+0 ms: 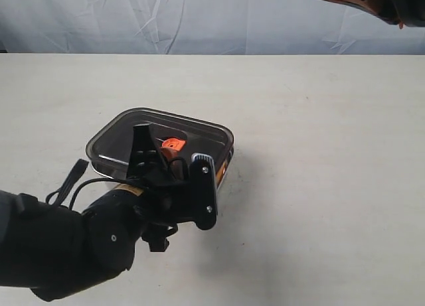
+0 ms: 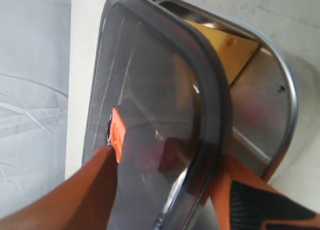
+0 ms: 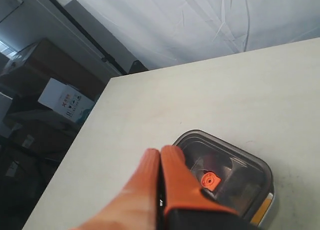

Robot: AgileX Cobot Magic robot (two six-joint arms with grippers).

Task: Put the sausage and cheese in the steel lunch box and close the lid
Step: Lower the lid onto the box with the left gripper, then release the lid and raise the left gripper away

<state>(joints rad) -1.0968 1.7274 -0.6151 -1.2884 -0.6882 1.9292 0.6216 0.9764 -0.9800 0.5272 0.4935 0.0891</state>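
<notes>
- Step in hand: lid closure. Left gripper (image 2: pixel 165 172) is open around the edge of the lid (image 2: pixel 150 90), which is tilted over the steel lunch box (image 2: pixel 288 95), near-left.
- Cheese (image 2: pixel 235 55) inside; sausage not discernible.
- Right gripper (image 3: pixel 160 156): fingers together, empty, far right.
- Next: level, align rims, press.
</notes>
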